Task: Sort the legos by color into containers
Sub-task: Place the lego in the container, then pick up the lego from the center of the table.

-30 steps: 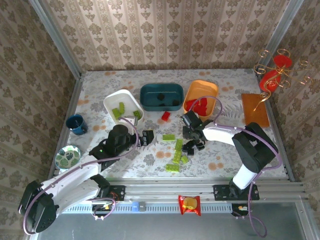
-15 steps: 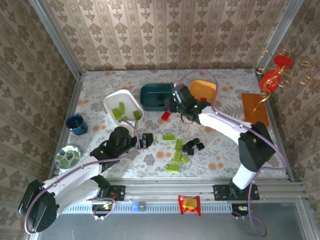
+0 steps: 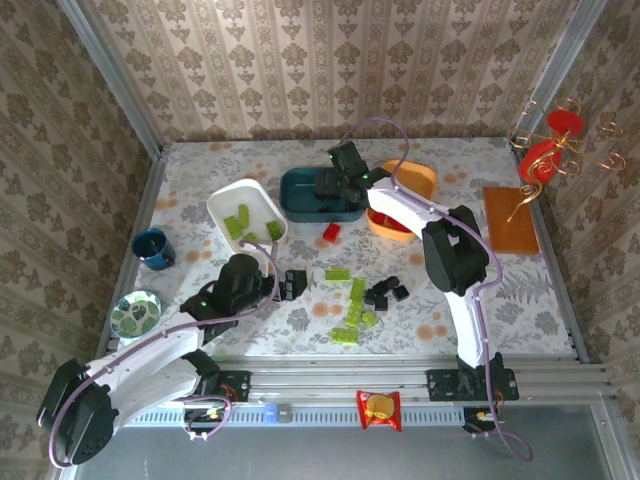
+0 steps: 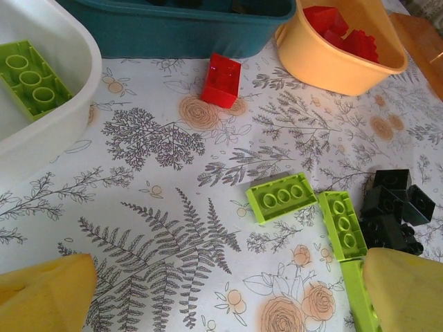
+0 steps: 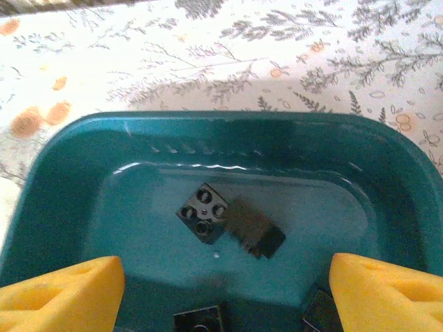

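The right gripper [image 5: 228,294] holds its yellow fingers [image 5: 62,294] wide apart, gripping nothing, over the dark teal tray [image 5: 208,121]. Black bricks [image 5: 203,212] lie in that tray, one of them blurred and perhaps not at rest. The left gripper [image 4: 225,297] is spread even wider and empty, low over the table [image 4: 159,138], with lime bricks [image 4: 278,197] and a black cluster [image 4: 394,207] loose beneath it and a red brick [image 4: 221,79] near the orange tray [image 4: 332,69].

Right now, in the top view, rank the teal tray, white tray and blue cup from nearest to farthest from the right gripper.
1. teal tray, beneath the right gripper
2. white tray, left of it
3. blue cup, far left
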`<state>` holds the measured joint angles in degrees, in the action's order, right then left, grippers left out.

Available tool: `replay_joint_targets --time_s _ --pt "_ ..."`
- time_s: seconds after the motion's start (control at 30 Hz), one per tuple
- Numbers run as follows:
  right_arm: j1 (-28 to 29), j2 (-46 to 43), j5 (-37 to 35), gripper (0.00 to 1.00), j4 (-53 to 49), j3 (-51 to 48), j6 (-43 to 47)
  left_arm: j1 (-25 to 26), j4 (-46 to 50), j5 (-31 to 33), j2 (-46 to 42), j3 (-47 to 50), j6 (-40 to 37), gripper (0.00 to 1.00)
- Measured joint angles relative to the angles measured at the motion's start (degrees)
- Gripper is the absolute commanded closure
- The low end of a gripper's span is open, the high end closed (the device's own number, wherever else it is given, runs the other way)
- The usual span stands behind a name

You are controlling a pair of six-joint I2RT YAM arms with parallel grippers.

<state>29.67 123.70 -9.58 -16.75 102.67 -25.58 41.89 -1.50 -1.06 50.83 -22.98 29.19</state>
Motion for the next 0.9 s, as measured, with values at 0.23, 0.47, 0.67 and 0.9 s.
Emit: replay_joint_targets --time_s 0.23,0.47,0.67,0.9 --pt "2.0 -11.9 -0.3 0.19 -0.8 -10.4 -0.1 0.0 0.0 -0.2 0.2 0.0 0.0 0.0" --pt "5.4 -32.4 -1.5 0.26 -1.3 -34.4 -3.5 -0.1 -0.1 -0.7 1.6 0.0 0.0 0.0" --pt "7.9 -48.0 -2.3 0.27 -3.8 -55.9 -9.0 -0.4 -1.2 -1.2 3.3 0.2 0.0 0.0" --pt "12.2 -54.6 -3.9 0.32 -7.0 -62.9 -14.3 -0.7 -3.1 -2.4 6.8 0.2 0.7 0.0"
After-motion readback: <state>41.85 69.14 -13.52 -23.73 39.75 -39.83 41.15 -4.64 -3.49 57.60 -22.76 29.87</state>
